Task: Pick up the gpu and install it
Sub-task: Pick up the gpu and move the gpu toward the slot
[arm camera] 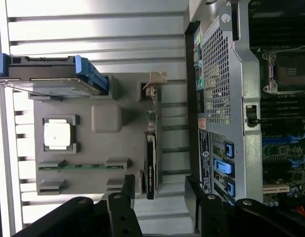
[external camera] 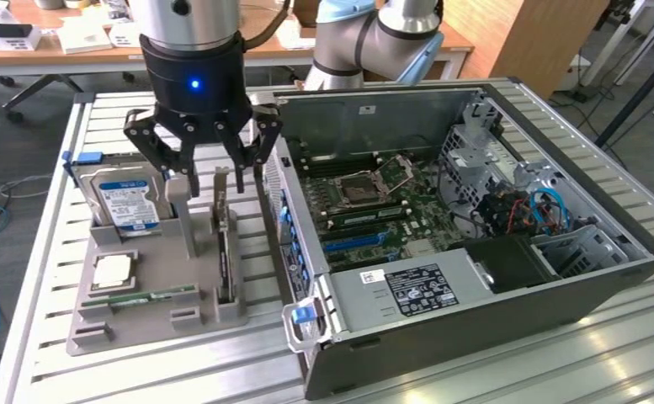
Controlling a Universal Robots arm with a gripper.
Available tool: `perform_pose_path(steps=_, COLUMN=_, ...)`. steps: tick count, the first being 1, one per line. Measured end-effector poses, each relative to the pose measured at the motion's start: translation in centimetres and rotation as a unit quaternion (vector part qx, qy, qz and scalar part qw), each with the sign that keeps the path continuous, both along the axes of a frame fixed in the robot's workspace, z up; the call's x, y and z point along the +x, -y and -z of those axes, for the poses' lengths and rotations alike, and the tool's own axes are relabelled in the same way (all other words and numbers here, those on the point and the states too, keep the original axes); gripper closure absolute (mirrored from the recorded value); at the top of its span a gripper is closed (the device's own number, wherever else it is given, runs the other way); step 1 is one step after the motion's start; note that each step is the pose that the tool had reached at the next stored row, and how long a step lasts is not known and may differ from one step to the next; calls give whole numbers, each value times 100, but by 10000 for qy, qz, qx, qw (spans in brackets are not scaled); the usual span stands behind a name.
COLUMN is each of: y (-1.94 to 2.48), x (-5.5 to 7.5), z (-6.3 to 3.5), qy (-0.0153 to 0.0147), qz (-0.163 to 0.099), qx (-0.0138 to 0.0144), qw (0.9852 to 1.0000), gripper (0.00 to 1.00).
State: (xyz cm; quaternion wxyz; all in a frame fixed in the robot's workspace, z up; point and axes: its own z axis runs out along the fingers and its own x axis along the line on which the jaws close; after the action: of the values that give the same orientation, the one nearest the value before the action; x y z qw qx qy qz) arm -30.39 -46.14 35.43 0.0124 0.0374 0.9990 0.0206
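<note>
Black fingers (arm camera: 128, 190) of the gripper (arm camera: 160, 195) sit closest to the wrist lens, spread wide and holding nothing. The gpu (arm camera: 150, 168) runs on edge through the gap between them, clear of both.

In the exterior view the gripper (external camera: 216, 175) hangs spread over the gray tray (external camera: 135, 321). Its tips are low beside the upper edge of the gpu (external camera: 225, 252), though I cannot tell whether they reach below that edge. The card stands upright in a slot along the tray's side toward the computer case (external camera: 473, 337).

Looking straight down, the wrist view reduces the card to a thin dark line with a pale bracket (arm camera: 153, 81) at one end. The exterior view gives its height above the tray.

One finger hangs close to the hard drive (external camera: 124, 202), which is propped upright at the tray's far corner on the exterior view's left. A gray post (external camera: 188, 227) stands between drive and card. A processor chip (external camera: 114, 271) lies flat on the tray and a green memory stick (external camera: 147, 296) stands on edge.

A narrow strip of slatted table (arm camera: 93, 29) separates the tray from the case's perforated rear wall (arm camera: 216, 84). The case lies open side up, with the motherboard (external camera: 383, 210) exposed. The power supply (external camera: 417, 286) closes off the case's near end.
</note>
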Motion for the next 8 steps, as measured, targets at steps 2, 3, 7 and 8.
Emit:
perform_pose_path(steps=2, y=0, x=0, z=36, qy=0, qz=0, qx=0, qw=10000, gripper=47)
perform_pose_path(steps=3, y=0, x=0, z=53, qy=0, qz=0, qx=-1, qw=10000, gripper=47)
perform_pose_path(steps=7, y=0, x=0, z=127, qy=0, qz=0, qx=0, qw=10000, gripper=47)
perform_pose_path(steps=8, y=0, x=0, z=145, qy=0, qz=0, qx=0, qw=10000, gripper=47)
